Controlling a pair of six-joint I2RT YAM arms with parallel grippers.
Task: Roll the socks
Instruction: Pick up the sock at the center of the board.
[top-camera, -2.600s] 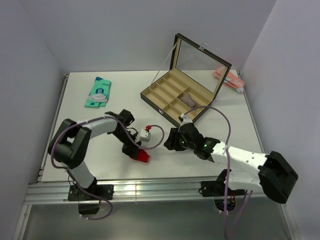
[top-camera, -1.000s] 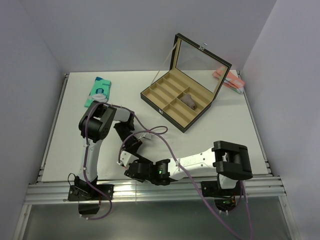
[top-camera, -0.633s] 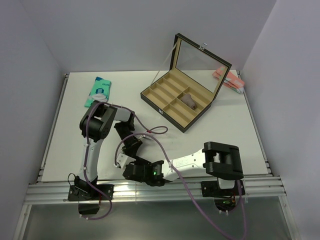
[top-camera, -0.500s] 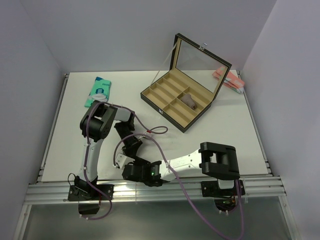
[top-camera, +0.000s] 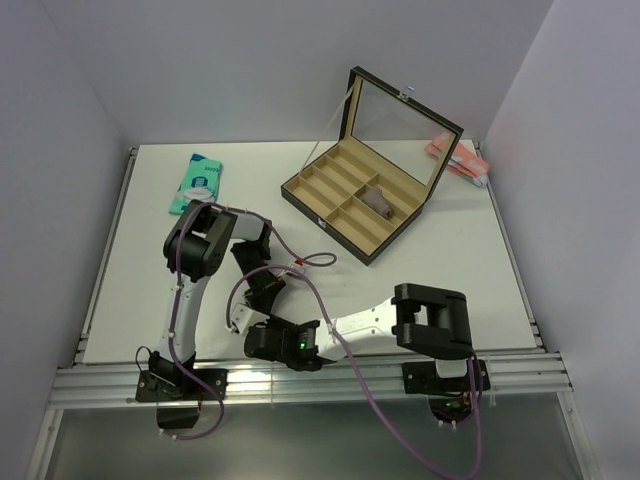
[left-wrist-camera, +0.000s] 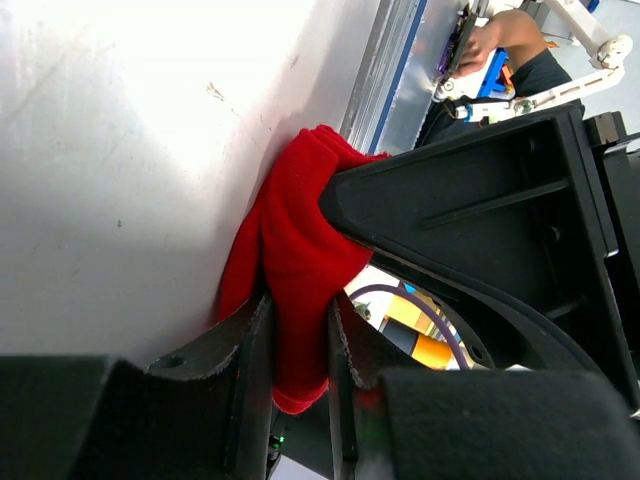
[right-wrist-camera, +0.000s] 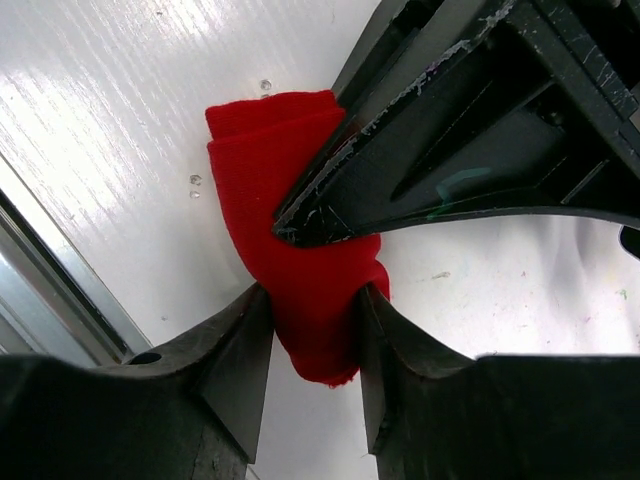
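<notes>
White table between plain pale-lilac walls (aluminium rail along its near edge), soft even light

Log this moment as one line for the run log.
task: roll socks | red sock: bunched, at table near edge | left fingers: shut on red sock | right fingers: shut on red sock

The left gripper and right gripper jam against each other around the socks at the near edge of the table, a cable looping over; room seemingly remains toward the box.
</notes>
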